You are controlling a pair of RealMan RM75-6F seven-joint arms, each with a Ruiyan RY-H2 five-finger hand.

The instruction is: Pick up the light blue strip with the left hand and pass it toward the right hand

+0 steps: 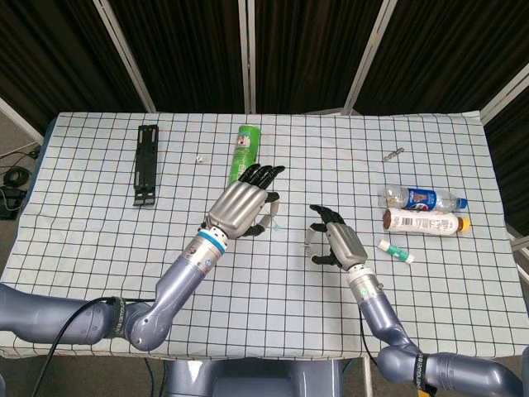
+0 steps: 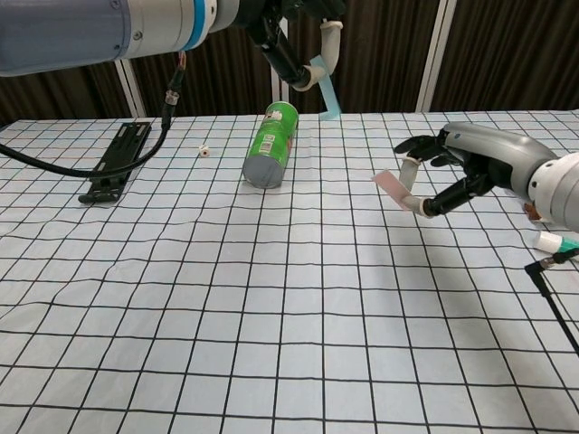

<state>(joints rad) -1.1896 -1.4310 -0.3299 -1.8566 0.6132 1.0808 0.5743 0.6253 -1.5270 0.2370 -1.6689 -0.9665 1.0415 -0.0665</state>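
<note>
My left hand is raised above the table and pinches the light blue strip at its fingertips. In the chest view the left hand is high at the top, with the light blue strip hanging down from it. My right hand hovers to the right of it and lower, with a clear gap between the two hands. In the chest view the right hand pinches a small pink strip between thumb and a finger, the other fingers curled loosely.
A green can lies on the checked cloth behind the left hand. A black tool lies at the far left. Two bottles and a small tube lie at the right, beyond the right hand.
</note>
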